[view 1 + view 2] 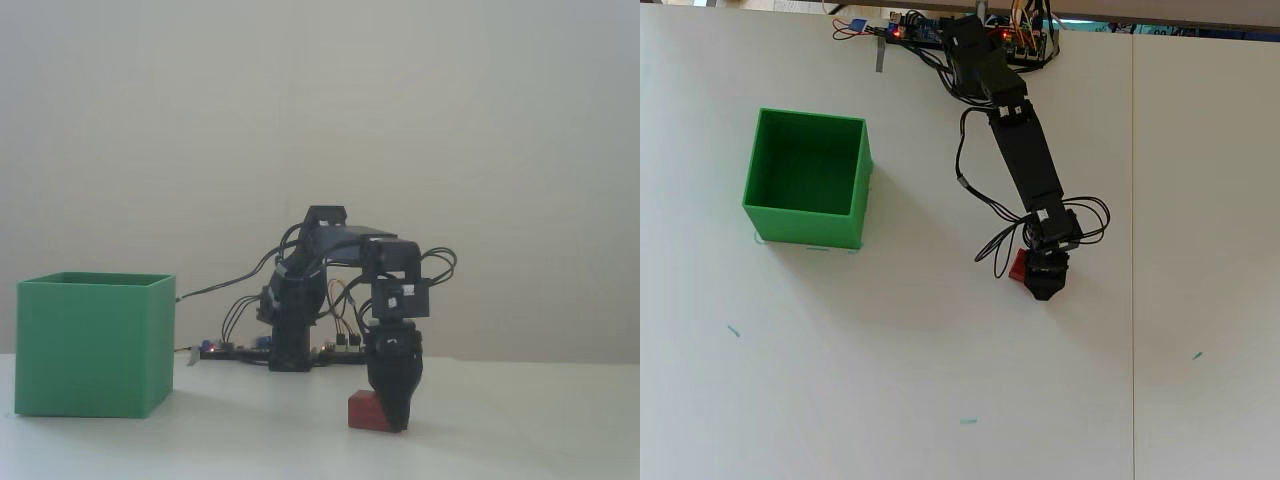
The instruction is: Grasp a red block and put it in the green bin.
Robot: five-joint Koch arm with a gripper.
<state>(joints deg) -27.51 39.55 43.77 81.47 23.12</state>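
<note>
Gripper (393, 425) sits low against the red block (362, 411) on the table; jaw state cannot be told. Lift and transfer to green bin (92, 345) remain.

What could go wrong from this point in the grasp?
The gripper sits low at the red block, which pokes out on one side in both views; an off-centre hold could let it twist or drop on lifting. Whether the jaws have it clamped cannot be told. The green bin stands well away with tall walls, so a low carry might knock its rim.
</note>
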